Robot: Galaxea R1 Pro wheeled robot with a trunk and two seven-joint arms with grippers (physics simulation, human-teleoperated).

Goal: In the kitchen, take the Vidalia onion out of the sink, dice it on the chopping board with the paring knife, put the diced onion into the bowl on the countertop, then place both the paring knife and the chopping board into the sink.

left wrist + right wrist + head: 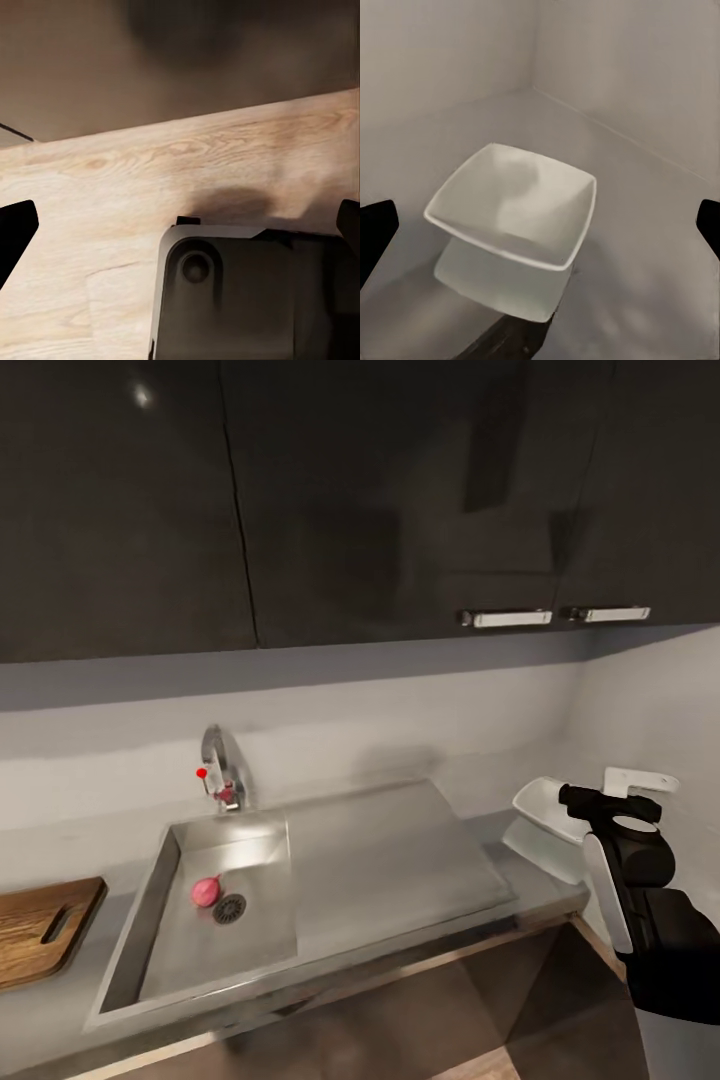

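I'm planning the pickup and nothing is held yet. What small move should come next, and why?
Probably swing the right claw leftward from over the bowl toward the sink. The Vidalia onion lies in the basin beside the drain, untouched, and the right wrist view shows wide-apart fingertips above the empty bowl, far from the onion. The chopping board waits left of the sink.

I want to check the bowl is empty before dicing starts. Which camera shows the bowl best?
The right wrist view: the bowl sits whole and close, its pale inside bare. The head view shows the bowl small on the countertop, partly behind the right arm. The left wrist view looks at wood-grain surface instead.
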